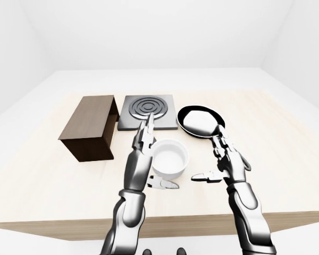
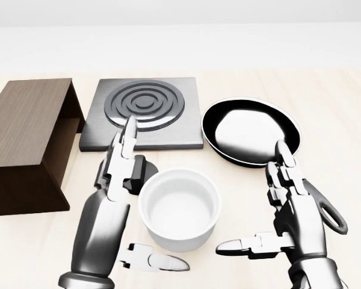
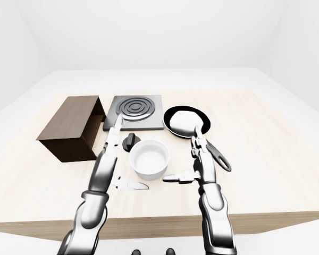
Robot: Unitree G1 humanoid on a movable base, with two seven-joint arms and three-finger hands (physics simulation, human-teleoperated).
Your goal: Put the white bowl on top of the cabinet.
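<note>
left hand (image 2: 111,198): fingers (image 2: 125,150) spread, straight, pointing toward top of head view; thumb (image 2: 153,257) out sideways under the bowl's lower-left edge. Holds nothing.
left hand vs bowl: just beside its left wall; contact can't be told.
right hand (image 2: 289,211): fingers (image 2: 283,161) apart, extended up; thumb (image 2: 243,244) pointing left. Holds nothing, gap to the bowl's right side.
white bowl (image 2: 179,208): upright on the table (image 2: 343,120), between the two hands, empty.
knob (image 2: 139,171): black, just up-left of the bowl, partly behind the left fingers.
hotplate (image 2: 141,111): grey, square, ringed burner, above the bowl.
frying pan (image 2: 251,131): black, right of hotplate, handle running down-right behind the right hand.
cabinet (image 2: 24,141): dark wood box at left, open side facing right, top bare.
</note>
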